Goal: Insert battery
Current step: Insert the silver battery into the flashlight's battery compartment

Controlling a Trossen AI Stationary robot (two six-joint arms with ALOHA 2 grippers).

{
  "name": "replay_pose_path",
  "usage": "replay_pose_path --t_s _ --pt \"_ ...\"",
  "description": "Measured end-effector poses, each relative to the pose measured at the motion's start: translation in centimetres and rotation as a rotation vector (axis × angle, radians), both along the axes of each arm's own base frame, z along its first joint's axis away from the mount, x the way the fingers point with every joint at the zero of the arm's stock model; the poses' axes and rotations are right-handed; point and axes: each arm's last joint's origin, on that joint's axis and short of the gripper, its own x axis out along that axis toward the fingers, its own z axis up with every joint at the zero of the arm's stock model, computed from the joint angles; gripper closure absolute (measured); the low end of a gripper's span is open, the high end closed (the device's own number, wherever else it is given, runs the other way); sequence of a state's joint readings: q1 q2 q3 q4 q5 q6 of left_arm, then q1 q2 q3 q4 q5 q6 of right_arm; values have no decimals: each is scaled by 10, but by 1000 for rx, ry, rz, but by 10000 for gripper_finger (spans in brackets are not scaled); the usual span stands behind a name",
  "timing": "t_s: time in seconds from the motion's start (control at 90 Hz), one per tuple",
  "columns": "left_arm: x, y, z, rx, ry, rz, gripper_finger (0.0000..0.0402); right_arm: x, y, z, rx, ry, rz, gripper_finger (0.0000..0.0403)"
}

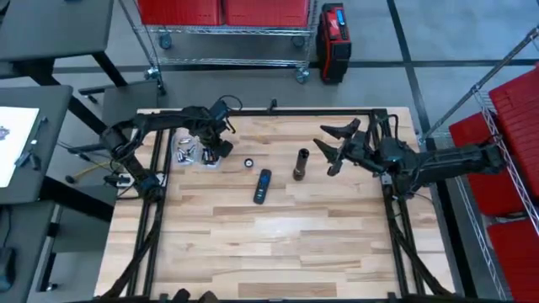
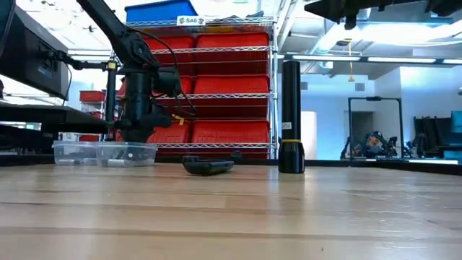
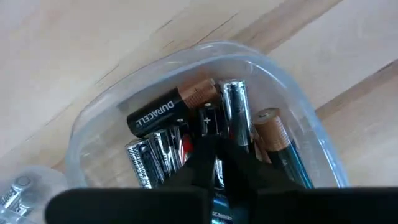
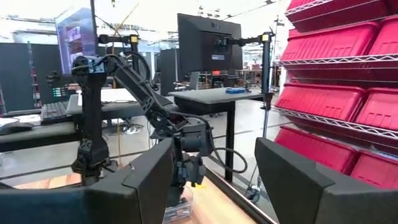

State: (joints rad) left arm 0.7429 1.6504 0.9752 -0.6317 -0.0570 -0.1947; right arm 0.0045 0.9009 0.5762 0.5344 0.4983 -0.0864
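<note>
Over the tub [image 3: 298, 106] | left pincer [image 3: 214, 163] clamped on battery [image 3: 210, 121] | right pincer [image 1: 334, 148] apart, aloft.

Robotics lab; red bins [image 2: 224, 79], monitors [image 4: 208, 45]

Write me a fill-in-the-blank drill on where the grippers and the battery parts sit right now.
1. The left gripper reaches down into the clear ____ of batteries.
2. The flashlight body stands ____ on the table.
3. The right gripper hangs with its fingers ____.
4. The remote lies ____ on the wood.

Missing words: container; upright; open; flat
</note>
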Motion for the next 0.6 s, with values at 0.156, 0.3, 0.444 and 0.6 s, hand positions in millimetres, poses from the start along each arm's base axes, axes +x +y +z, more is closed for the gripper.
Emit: replay_pose_path --t_s 0.156,0.3,0.444,0.6 --pt "-2 -1 5 6 -8 4 401 0 0 0 0 -1 -1 189" --pt "-1 -1 4 5 -12 14 399 0 0 0 0 -4 0 189" --pt "-1 -2 0 14 -21 10 380 0 1 0 0 -5 3 189" --pt "-6 -6 -11 11 -23 23 355 0 2 0 6 -8 11 189"
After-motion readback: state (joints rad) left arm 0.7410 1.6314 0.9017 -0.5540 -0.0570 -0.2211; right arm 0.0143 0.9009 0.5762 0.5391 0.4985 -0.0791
